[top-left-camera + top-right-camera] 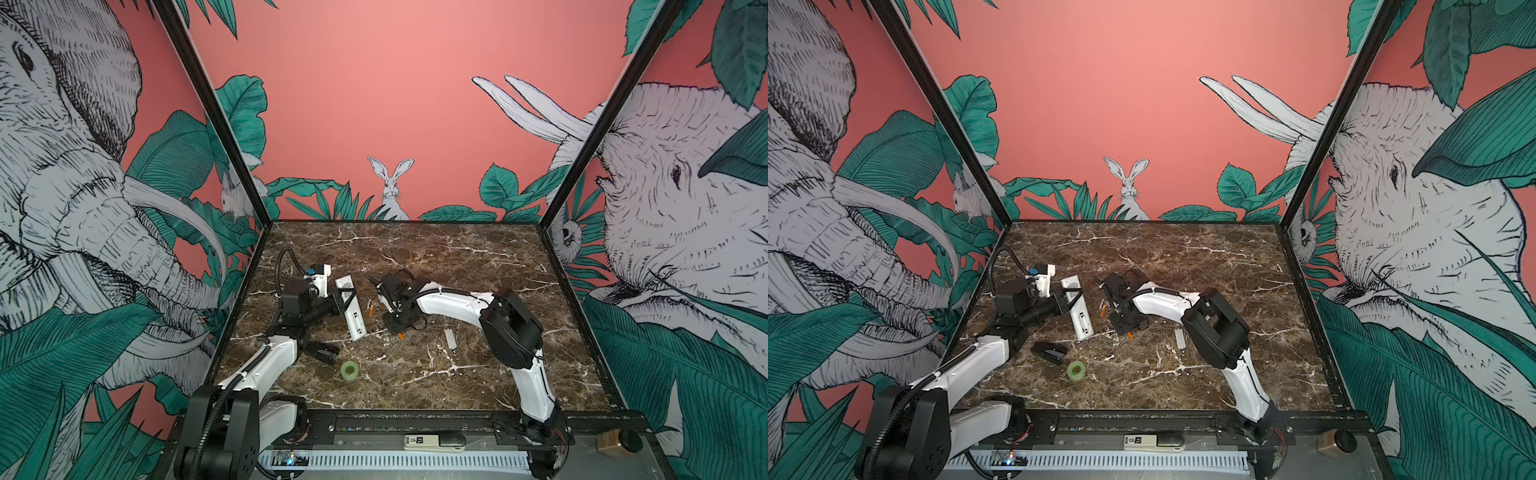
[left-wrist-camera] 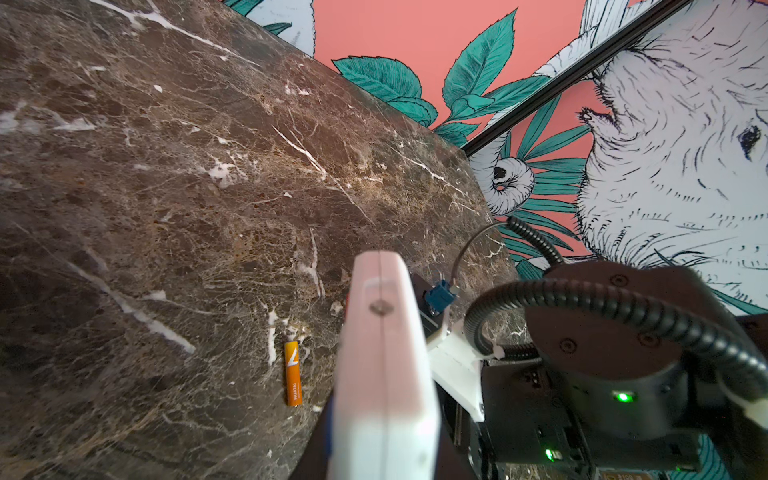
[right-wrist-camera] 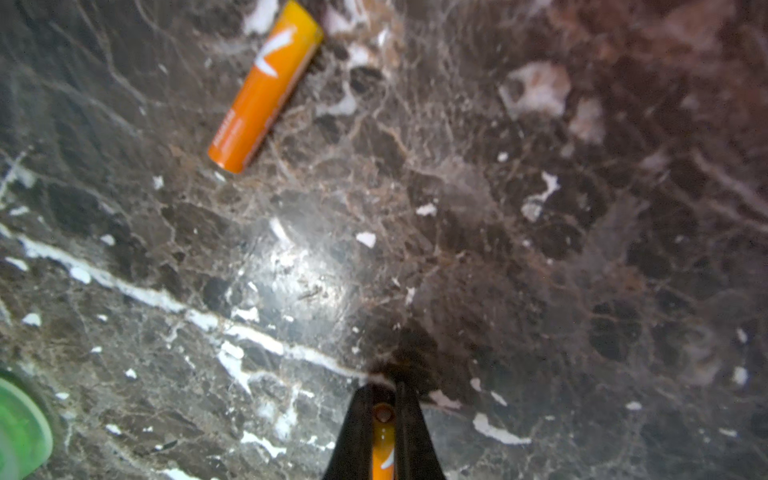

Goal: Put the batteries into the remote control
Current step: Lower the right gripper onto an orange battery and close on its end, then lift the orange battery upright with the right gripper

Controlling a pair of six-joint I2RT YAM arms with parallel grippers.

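Down on the brown marble-patterned desk [image 1: 415, 257], this looks like the pick-up of the first cell. Centre-left in both top views, the left end effector [image 1: 345, 297] is clenched across the long slim white remote control [image 1: 356, 322], pinning it in place. Just right of it, the right end effector [image 3: 384, 395] is grasping the gripped battery [image 3: 383, 444], a small thin orange cylinder pinched lengthwise between the black fingers. Whether it has left the desk, I cannot tell.

Next move, by my reading: lift it, carry it left to the remote's bay, line it up along the slot with the poles the right way round, and press it in while the left arm braces the body.

Now the looks. The remote control [image 1: 1082, 322] lies plain side up, and a small dark-marked recess shows near its lower end. The wrist view shows it edge-on, a seam down its side [image 2: 386, 374]. The loose battery [image 2: 292, 374], orange with a white flash and lettering, lies flat between remote and right arm [image 1: 371, 311].
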